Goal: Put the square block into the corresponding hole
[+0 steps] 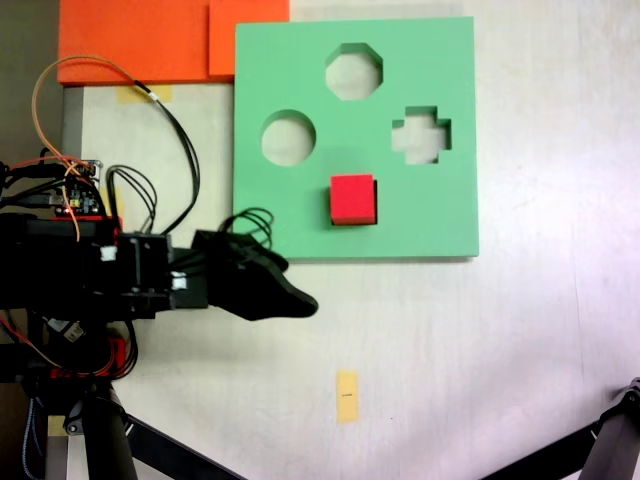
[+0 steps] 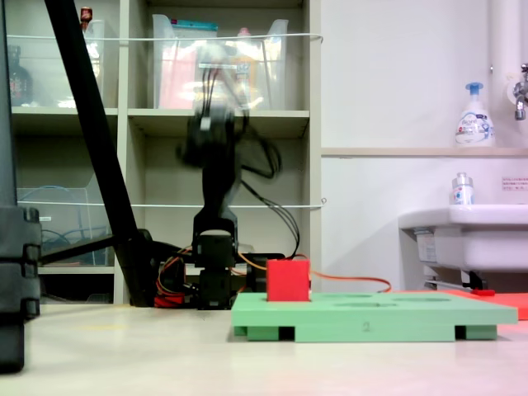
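The square block [image 1: 352, 199], lower centre, looks light, rigid and smooth; grip opposite flat sides. Whether the hand [image 1: 300, 303] is spread, I cannot tell.

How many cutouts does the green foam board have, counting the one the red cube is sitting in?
4. On the green foam board: octagonal cutout at top, round cutout at left, cross-shaped cutout at right, and the square one at bottom, occupied by the red cube.
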Robot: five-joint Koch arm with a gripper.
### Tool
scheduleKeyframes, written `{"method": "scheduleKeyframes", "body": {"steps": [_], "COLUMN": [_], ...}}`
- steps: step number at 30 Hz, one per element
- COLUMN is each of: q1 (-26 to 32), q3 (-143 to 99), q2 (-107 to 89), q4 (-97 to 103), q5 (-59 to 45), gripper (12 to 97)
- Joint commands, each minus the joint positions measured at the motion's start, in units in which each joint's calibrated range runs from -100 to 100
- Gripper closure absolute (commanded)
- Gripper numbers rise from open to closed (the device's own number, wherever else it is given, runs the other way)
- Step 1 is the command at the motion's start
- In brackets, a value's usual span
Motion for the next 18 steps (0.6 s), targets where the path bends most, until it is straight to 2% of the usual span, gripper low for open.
{"method": "scheduleKeyframes", "body": {"steps": [1, 4, 8, 14, 16, 18], "q1": [-0.88, -1.51, -1.22, -0.29, -0.24, -0.24], "q3": [-12.16, -23.62, -44.46, -63.3, -63.3, -63.3], "q2": [-1.92, -1.92, -1.92, -1.92, -1.92, -1.92], "q4": [34.56, 42.74, 64.5, 77.69, 77.79, 69.51], "q5": [-4.35, -6.06, -9.67, -13.87, -14.46, -14.46], "gripper": [51.8, 51.9, 52.1, 53.0, 53.1, 53.1]}}
